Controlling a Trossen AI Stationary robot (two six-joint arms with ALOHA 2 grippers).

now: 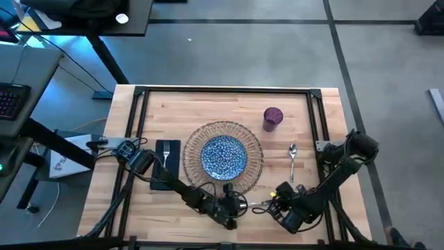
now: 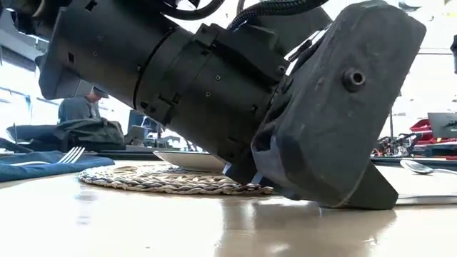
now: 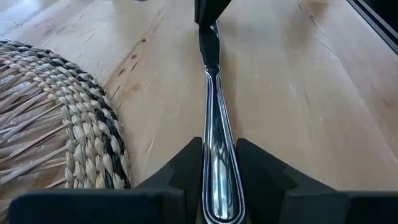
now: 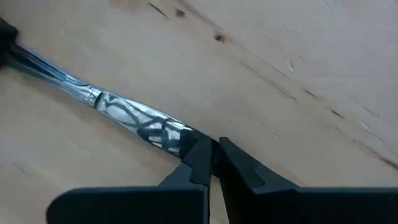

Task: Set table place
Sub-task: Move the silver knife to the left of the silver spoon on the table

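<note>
Gripping opposite ends of one silver table knife: left gripper pinches its handle, right gripper its blade, beside the round woven wicker mat.

surface: light wood strips | laid on it: wicker mat, navy napkin, spoon, purple cup, knife

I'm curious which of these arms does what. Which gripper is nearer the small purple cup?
The right gripper is nearer. It sits at the table's near edge, below the silver spoon, on the purple cup's side. The left gripper is farther left, below the blue speckled plate.
</note>
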